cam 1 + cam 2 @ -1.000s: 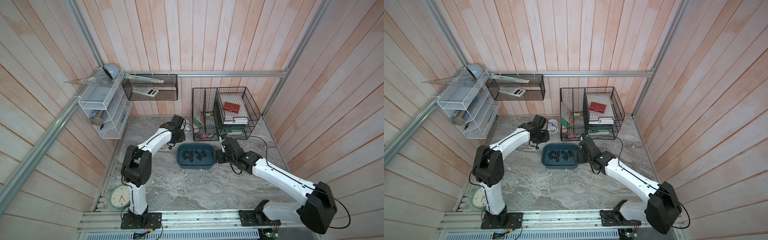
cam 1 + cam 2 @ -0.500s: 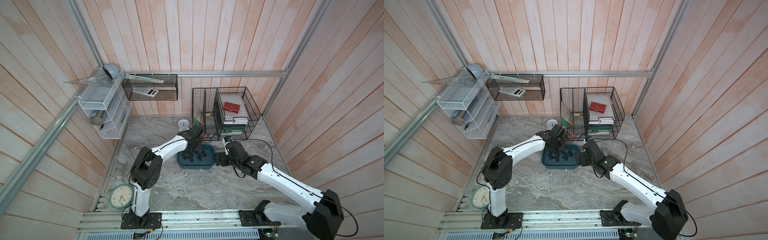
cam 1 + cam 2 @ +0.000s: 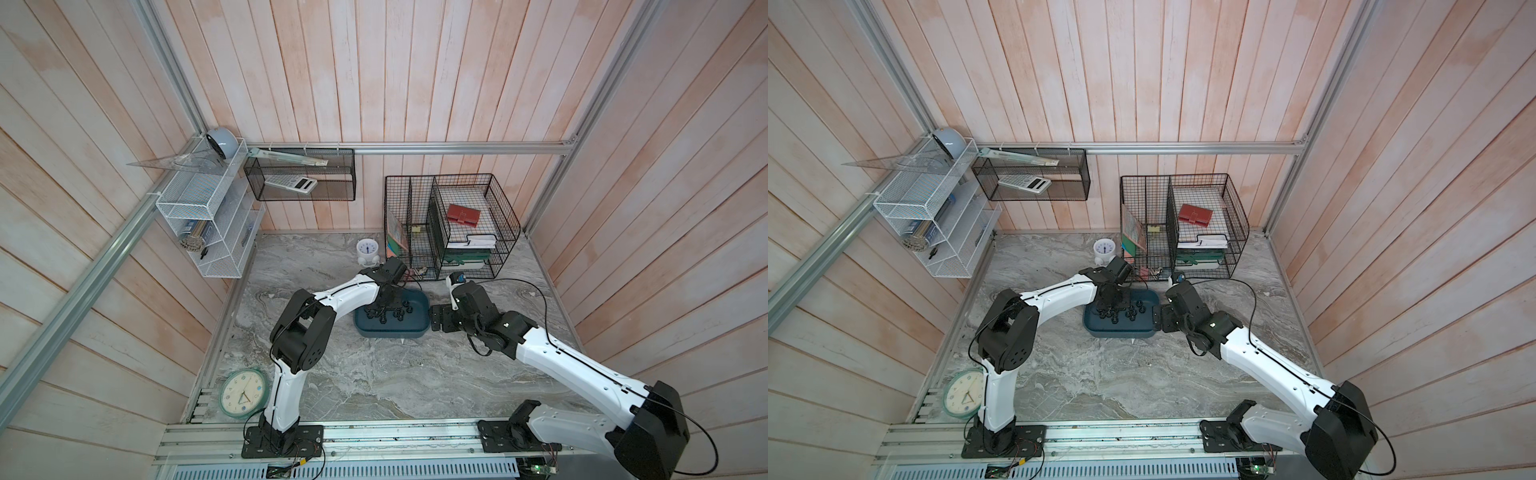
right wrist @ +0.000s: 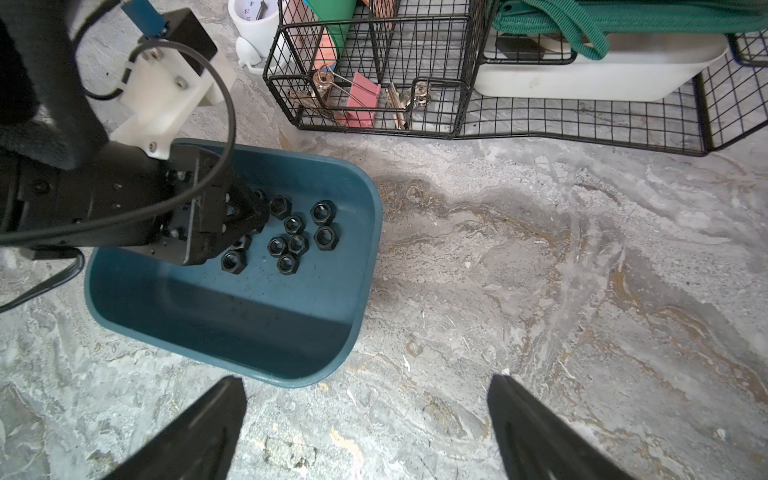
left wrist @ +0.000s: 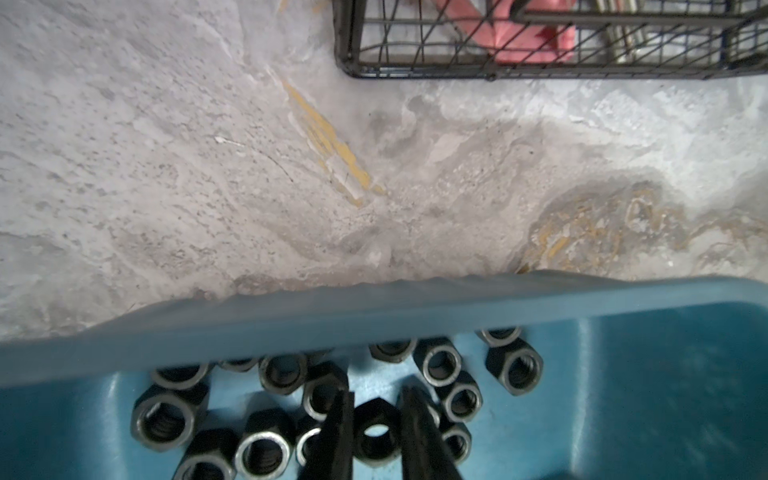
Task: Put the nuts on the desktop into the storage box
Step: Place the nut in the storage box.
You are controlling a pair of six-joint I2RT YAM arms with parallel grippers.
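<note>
- Both top views show my left gripper (image 3: pixel 381 306) hanging over the back left part of the storage box (image 3: pixel 392 331). It hides its own fingertips and some of the nuts (image 3: pixel 395 314) under it, and what it holds is too small to make out here.
- In both top views, the box's long axis runs side to side between my two arms. My right gripper (image 3: pixel 433 318) sits just beside its right end, well above the desktop (image 3: pixel 374 374). A black wire basket (image 3: pixel 409 249) stands close behind the box. A broad stretch of marble lies toward my arm bases.
- Left wrist view: my left gripper (image 5: pixel 376 394) is clamped on a single nut (image 5: pixel 376 436). A finger presses each side and the nut's hole faces the camera. The frame edge cuts off the fingers' lower lengths. Loose nuts lie mostly flat, holes up, against a box wall whose rim (image 5: pixel 374 307) is blurred.
- Right wrist view: my right gripper (image 4: pixel 368 380) has its fingers wide apart and grips nothing. It is over desktop just outside a rounded corner of the box (image 4: pixel 375 224). My left gripper's body covers part of the nut cluster (image 4: pixel 297 243). About ten nuts show beside it.
</note>
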